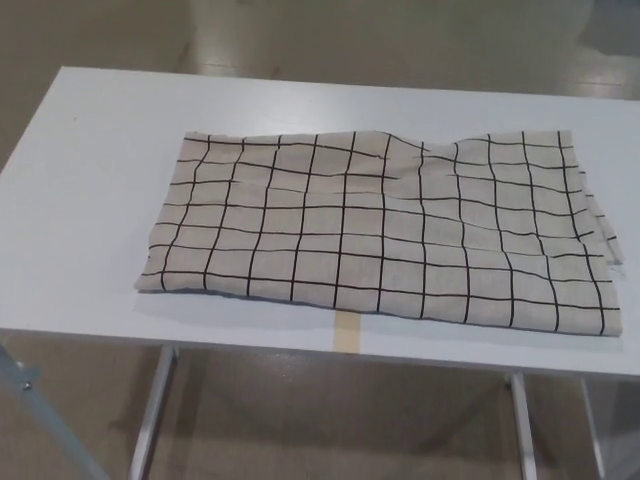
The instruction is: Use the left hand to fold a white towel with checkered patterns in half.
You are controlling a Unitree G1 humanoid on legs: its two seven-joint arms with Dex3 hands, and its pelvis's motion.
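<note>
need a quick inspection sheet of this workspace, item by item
surface: white rectangular table, metal legs below
job's things: off-white cloth towel with black grid lines lying folded over, slightly rumpled at its right edge
clutter: strip of tan tape at the table's front edge, partly under the towel
hands: nothing seen
cables: nothing seen
surroundings: glossy grey floor with light reflections
</note>
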